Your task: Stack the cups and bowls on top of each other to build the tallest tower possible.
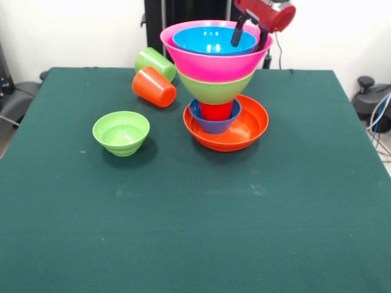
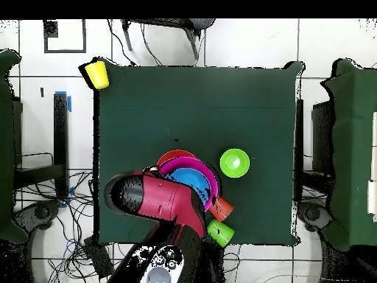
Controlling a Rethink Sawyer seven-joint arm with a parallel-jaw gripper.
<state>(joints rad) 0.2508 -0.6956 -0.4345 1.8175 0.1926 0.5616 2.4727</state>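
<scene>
The tower (image 1: 215,85) stands on the wide orange bowl (image 1: 247,129). On that sit the small dark blue bowl (image 1: 211,124) with the red cup (image 1: 217,110) in it, then the large green bowl (image 1: 214,91), the huge pink bowl (image 1: 214,64) and the large blue bowl (image 1: 211,41). My gripper (image 1: 250,35) is open at the tower's top right. One finger reaches into the blue bowl and the other is inside the pink rim. The orange cup (image 1: 154,86) and light green cup (image 1: 155,62) lie on their sides to the left. The small green bowl (image 1: 121,132) stands upright.
In the overhead view my red arm (image 2: 166,203) covers part of the tower (image 2: 193,179). The yellow cup (image 2: 96,74) sits by the table's far left corner there. The small green bowl (image 2: 234,163), orange cup (image 2: 221,209) and light green cup (image 2: 220,233) lie to the tower's right.
</scene>
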